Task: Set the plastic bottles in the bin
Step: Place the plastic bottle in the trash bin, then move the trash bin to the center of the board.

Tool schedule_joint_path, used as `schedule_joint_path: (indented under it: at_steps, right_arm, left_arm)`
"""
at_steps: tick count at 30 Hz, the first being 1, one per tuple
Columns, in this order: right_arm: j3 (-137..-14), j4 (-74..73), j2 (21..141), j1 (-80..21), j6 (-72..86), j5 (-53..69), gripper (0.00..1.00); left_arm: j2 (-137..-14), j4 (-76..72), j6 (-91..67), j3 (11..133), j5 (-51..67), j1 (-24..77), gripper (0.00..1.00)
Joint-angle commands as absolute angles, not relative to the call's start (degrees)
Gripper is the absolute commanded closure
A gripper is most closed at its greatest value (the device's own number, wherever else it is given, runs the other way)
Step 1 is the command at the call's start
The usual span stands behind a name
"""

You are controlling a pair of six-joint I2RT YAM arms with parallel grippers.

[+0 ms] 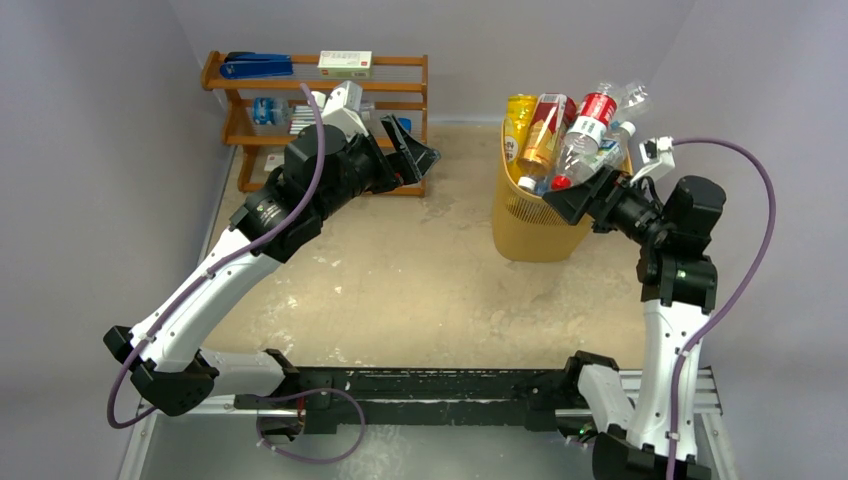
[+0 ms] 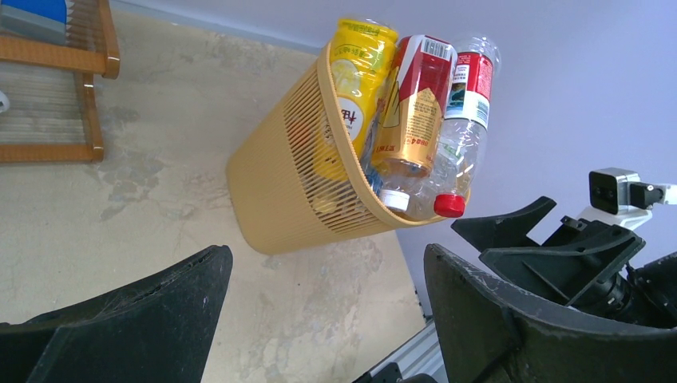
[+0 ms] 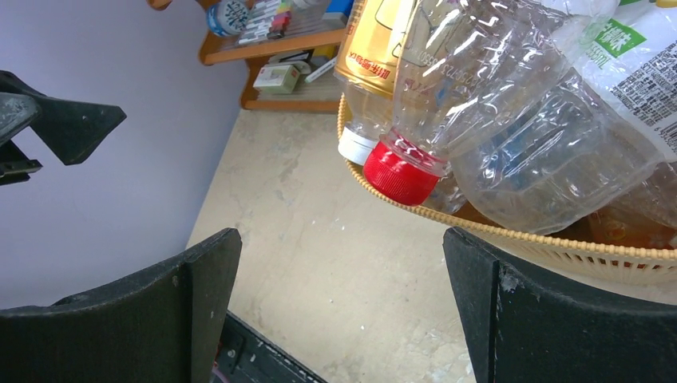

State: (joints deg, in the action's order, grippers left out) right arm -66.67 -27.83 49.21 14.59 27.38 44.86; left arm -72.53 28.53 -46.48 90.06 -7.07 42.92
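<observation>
Base rail: the black rail [image 1: 430, 385] runs along 6 o'clock in the overhead view, with both arms bolted to it.
Right gripper: the right gripper [image 3: 339, 239] has its jaws spread wide and holds nothing; it sits just beside the bin's rim, on its 4 o'clock side.
Bin: the yellow-orange bin [image 1: 530, 225] stands upright at 1 o'clock on the table.
Plastic bottles: the plastic bottles [image 1: 570, 130] are heaped in the bin and rise above the rim; a clear bottle [image 3: 495, 120] points its red cap [image 3: 397, 171] down over the edge.
Left gripper: the left gripper [image 1: 415, 145] is wide open and empty at 11 o'clock, before the wooden rack [image 1: 235, 110] and well apart from the bin.
</observation>
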Motion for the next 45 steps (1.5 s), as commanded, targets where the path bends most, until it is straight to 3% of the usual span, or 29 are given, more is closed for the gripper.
schedule_joint_path:
  at_steps: [1, 11, 24, 34, 45]
  right_arm:
    - [-68.4, -29.2, 47.4, 14.6, 25.7, 42.8, 0.0]
    - [-68.0, -34.6, 41.5, 13.2, 19.8, 31.7, 0.0]
    - [-56.4, -34.7, 31.9, 13.1, 18.3, 15.7, 0.0]
    - [-44.8, -24.9, 28.6, 13.1, 25.4, 14.9, 0.0]
    - [-37.0, -9.0, 35.0, 13.1, 27.2, 8.2, 0.0]
  left_arm:
    - [-72.1, 26.4, -46.8, 90.1, -6.5, 43.1, 0.09]
    - [-72.5, 26.6, -46.2, 90.1, -6.6, 43.1, 0.09]
    - [-74.8, 26.0, -43.1, 88.0, -7.8, 43.0, 0.09]
    - [-73.9, 26.6, -39.4, 84.1, -14.6, 42.9, 0.09]
    - [-72.9, 22.2, -37.2, 73.4, -23.7, 42.4, 0.09]
